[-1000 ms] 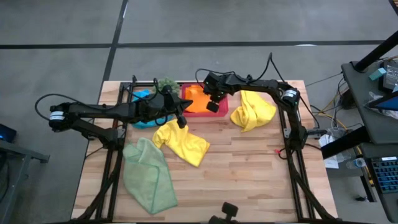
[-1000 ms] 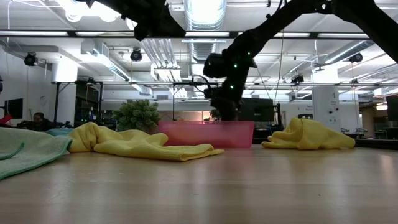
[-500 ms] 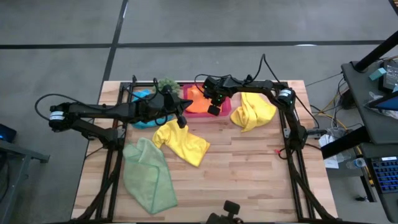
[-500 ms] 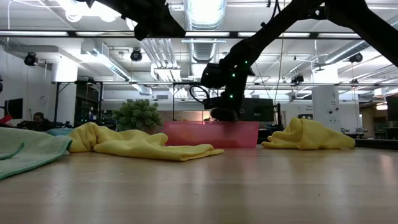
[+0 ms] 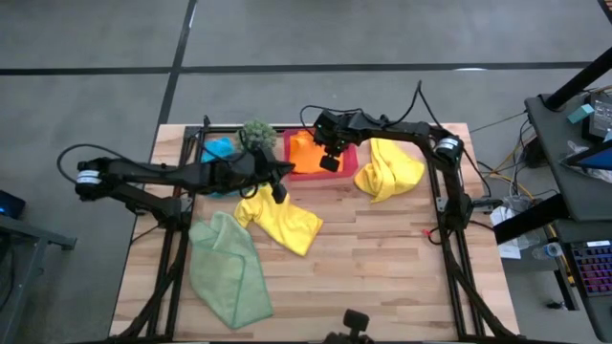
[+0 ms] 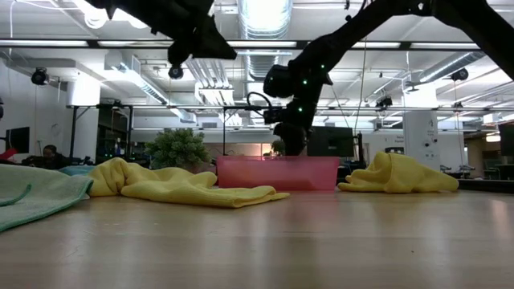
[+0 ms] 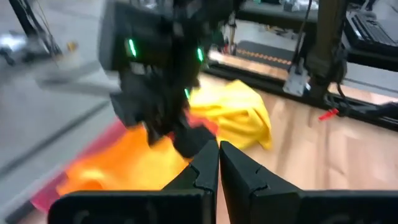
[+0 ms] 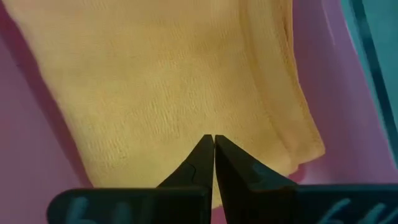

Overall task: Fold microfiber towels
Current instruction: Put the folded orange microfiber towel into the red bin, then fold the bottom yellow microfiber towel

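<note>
Right end effector point(image 5: 328, 163): fingers together, holding nothing, poised over the orange towel point(image 5: 304, 153) in the pink tray point(image 5: 350, 173) at the worktop's 12 o'clock.
Left end effector point(image 5: 279, 191): fingers together, empty, high above the yellow towel point(image 5: 282, 218) near the worktop's point(image 5: 382, 258) centre.
Second yellow towel point(image 5: 390, 170): bunched at 2 o'clock, beside the tray.
Green towel point(image 5: 229, 269): lying at 8 o'clock.
Teal towel point(image 5: 218, 149): at 11 o'clock, beside the plant point(image 5: 256, 133).

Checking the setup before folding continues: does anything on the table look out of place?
Mostly the towels: the yellow towel, second yellow towel and green towel lie crumpled, unfolded. The orange towel sits in the pink tray, right gripper shut above it.
</note>
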Controlling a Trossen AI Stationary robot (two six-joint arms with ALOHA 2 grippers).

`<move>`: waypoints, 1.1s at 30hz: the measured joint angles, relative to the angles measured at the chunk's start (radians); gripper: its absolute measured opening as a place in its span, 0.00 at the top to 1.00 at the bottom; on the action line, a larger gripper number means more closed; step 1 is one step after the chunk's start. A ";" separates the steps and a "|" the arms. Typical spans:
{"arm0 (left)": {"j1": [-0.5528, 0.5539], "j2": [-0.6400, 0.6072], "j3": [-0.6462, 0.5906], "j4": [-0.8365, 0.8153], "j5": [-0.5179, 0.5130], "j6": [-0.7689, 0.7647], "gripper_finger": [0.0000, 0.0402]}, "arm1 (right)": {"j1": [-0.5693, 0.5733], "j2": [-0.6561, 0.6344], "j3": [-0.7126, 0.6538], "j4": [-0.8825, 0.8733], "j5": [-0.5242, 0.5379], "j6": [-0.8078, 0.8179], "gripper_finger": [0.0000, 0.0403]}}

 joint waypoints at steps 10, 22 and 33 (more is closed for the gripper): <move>-0.116 0.010 -0.086 0.047 0.002 -0.184 1.00 | 0.072 -0.182 -0.124 0.071 -0.033 0.026 0.98; -0.214 0.212 -0.111 0.472 0.002 -0.184 1.00 | 0.209 -0.517 -0.568 0.641 -0.074 0.144 0.98; -0.230 0.405 -0.077 0.663 0.006 -0.250 1.00 | 0.285 -0.705 -0.874 0.992 -0.074 0.132 0.98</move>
